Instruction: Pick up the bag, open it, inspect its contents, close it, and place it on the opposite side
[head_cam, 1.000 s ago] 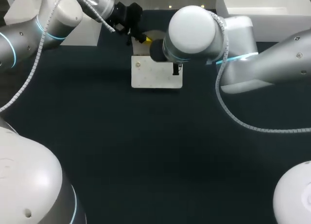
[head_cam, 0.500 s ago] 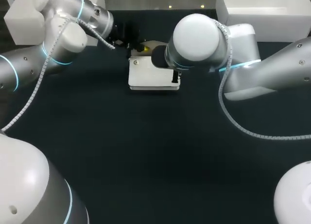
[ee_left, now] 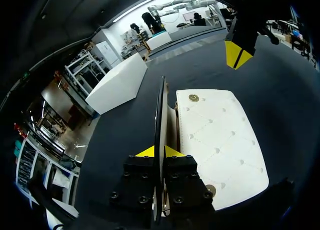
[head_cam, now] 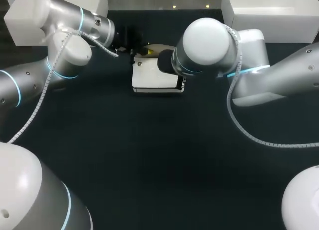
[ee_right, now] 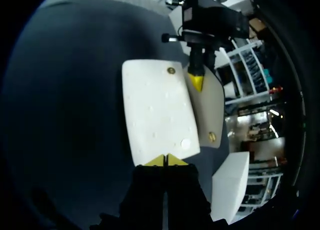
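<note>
A white quilted bag lies flat at the far middle of the dark table. Its flap stands up edge-on, and my left gripper is shut on that flap; the bag's body lies beside the fingers. In the right wrist view the bag lies ahead of my right gripper, whose yellow tips are pressed together at its near edge with nothing between them. The flap's beige inside shows there, with my left gripper on it. In the head view my right gripper is at the bag's right corner.
Two white boxes stand at the table's back, one at the left and one at the right. My right arm's large elbow hangs over the bag's right end. The near half of the table is dark cloth.
My left arm has swung left and down, and the bag has slid slightly left and squared up. My right arm has edged to the right.
</note>
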Available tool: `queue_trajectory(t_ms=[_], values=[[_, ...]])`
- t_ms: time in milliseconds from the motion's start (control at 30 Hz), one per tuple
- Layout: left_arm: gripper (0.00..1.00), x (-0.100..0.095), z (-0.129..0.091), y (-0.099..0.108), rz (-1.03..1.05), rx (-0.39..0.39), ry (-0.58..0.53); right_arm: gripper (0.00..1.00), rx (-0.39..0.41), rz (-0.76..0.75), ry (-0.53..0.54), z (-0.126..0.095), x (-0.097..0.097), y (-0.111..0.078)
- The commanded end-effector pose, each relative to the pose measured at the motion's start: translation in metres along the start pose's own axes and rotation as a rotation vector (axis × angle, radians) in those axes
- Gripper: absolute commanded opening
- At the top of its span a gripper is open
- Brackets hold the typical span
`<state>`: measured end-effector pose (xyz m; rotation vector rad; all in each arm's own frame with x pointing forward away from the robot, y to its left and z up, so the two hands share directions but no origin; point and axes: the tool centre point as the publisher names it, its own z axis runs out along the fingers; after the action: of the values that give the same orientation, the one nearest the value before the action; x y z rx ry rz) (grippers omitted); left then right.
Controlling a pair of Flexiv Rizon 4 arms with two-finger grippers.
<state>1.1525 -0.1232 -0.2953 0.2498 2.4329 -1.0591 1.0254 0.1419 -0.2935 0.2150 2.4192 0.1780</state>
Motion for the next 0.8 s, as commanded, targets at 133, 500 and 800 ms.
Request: queue_trajectory(t_ms=[133,500,800], values=[[0.0,0.002,0.001,0.0,0.001,0.005,-0.013,0.0,0.005,0.0,0.001,0.0,0.0,0.002],[0.0,-0.015,0.019,0.016,0.065,0.012,-0.032,0.0,-0.027,-0.028,-0.068,-0.005,0.035,0.009],[0.0,-0.008,0.033,0.022,0.126,0.012,0.011,0.31,-0.052,-0.04,-0.09,0.005,0.047,0.007]])
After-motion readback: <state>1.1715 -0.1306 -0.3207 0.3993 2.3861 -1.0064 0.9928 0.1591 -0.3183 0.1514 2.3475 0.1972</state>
